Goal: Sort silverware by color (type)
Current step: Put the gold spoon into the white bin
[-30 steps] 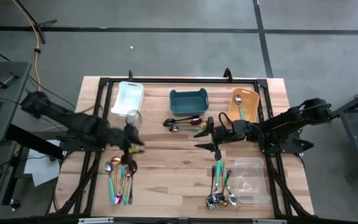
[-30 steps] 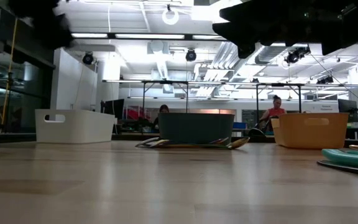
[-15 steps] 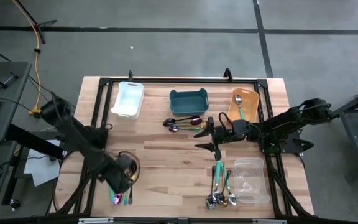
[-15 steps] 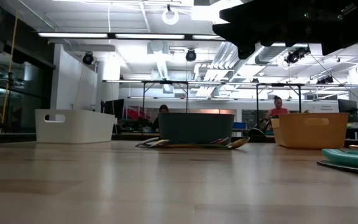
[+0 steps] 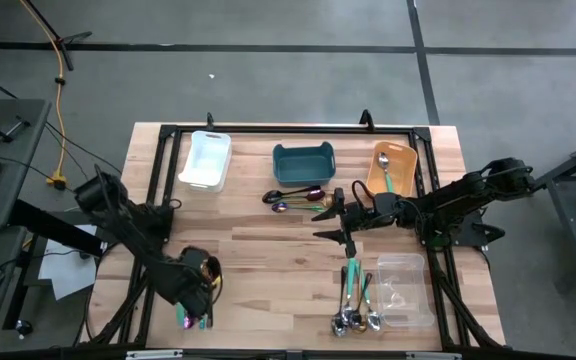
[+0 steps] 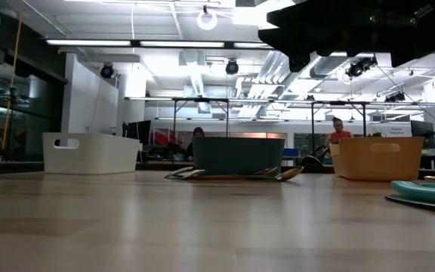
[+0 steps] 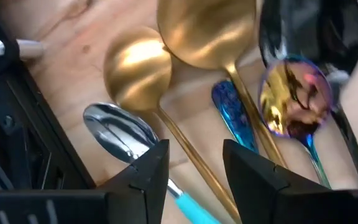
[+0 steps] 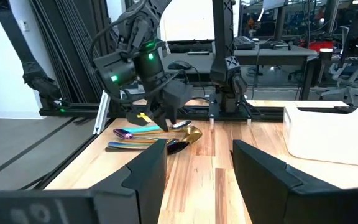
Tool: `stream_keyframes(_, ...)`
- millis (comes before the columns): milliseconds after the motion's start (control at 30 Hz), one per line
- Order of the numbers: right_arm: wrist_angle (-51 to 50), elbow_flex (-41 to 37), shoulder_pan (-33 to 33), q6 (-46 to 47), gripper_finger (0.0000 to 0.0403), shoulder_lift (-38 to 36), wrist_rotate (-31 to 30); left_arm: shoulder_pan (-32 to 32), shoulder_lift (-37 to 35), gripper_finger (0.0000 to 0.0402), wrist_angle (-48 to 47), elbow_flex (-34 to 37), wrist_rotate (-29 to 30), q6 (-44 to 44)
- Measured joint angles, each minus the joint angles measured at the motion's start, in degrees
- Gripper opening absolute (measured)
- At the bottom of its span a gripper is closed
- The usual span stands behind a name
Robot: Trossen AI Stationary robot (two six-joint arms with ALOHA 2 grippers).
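The left gripper (image 7: pixel 194 171) hangs open just above the silverware (image 5: pixel 196 290) at the counter (image 5: pixel 268 255) front-left corner (spoons overlapping), so closing may catch two colours together. A second ago it was nearer the white bin (image 5: pixel 206 158). The right gripper (image 5: pixel 336 222) waits open mid-counter

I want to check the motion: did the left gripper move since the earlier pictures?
Yes. In the high view the left gripper went from near the white bin toward the table's near edge, over the left silverware pile.
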State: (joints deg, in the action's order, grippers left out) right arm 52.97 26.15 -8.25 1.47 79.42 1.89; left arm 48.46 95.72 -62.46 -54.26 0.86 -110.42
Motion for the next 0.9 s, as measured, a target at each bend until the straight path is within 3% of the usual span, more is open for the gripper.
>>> stream_keyframes(267,-0.02,-0.02,0.00,-0.01,0.0177,0.01,0.00,-1.98,0.01,0.0145,2.62,3.93,-2.08,-1.50)
stream_keyframes(900,-0.02,-0.02,0.00,0.01,0.0177,0.02,0.00,-2.00,-0.21,0.0131,7.44,5.66,-1.77,-5.04)
